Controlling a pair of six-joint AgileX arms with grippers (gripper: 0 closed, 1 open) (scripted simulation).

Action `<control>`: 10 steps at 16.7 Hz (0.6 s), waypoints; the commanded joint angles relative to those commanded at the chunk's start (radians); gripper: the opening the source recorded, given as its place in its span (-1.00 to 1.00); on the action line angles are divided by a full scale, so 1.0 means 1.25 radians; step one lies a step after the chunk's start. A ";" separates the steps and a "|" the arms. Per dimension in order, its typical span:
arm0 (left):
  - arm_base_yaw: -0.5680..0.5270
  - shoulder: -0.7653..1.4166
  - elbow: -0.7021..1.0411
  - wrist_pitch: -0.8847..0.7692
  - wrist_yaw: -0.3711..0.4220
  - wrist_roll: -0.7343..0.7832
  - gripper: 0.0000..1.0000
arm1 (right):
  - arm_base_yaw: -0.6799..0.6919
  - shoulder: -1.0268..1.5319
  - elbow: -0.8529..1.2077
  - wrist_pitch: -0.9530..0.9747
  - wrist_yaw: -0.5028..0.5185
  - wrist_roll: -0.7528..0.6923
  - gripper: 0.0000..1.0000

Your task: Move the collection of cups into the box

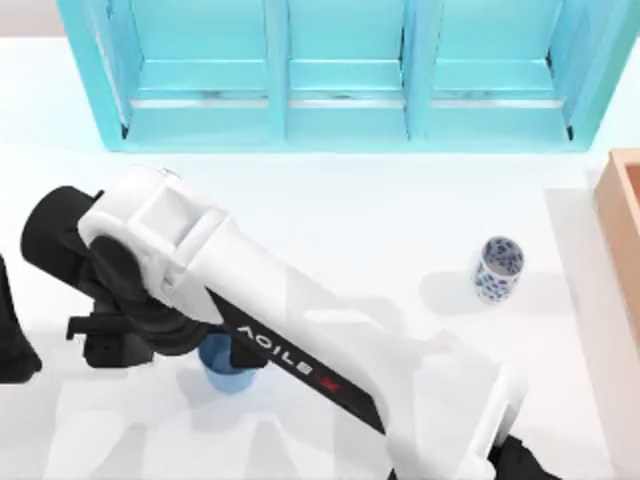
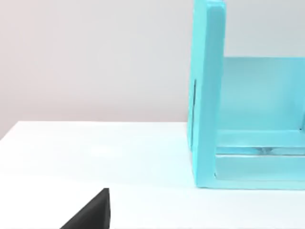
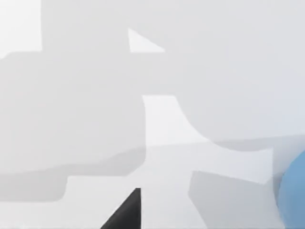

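Blue and tapered, the plain cup [image 1: 226,366] stands on the white tabletop [image 1: 380,230] near the top view's lower left, with most of it covered by the white right arm [image 1: 300,330] that reaches across from the lower right. That arm's dark wrist sits just to the left of the cup, and the right tool is over it, one finger to the cup's left and the other at its right side; whether they touch it cannot be told, since the arm hides them from above. In the right wrist view a rounded blue edge of the cup [image 3: 293,191] comes in at the frame's side, and a single dark finger tip [image 3: 126,212] pokes up at the bottom over shadowed tabletop. The patterned cup [image 1: 498,268], white with blue flowers, stands upright well apart toward the right, nearer the tan box [image 1: 622,225], which is cut off by the right edge so that just one thick wall shows. The turquoise shelf unit [image 1: 345,75] runs along the far side. The left arm [image 1: 15,340] is a dark sliver at the left edge; its wrist view looks at the shelf unit's end and one dark finger tip [image 2: 93,212] of the left tool.
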 joint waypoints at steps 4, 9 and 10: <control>0.000 0.000 0.000 0.000 0.000 0.000 1.00 | 0.000 0.000 0.000 0.000 0.000 0.000 -0.36; 0.000 0.000 0.000 0.000 0.000 0.000 1.00 | 0.000 0.000 0.000 0.000 0.000 0.000 -1.00; 0.000 0.000 0.000 0.000 0.000 0.000 1.00 | 0.000 0.000 0.000 0.000 0.000 0.000 -1.00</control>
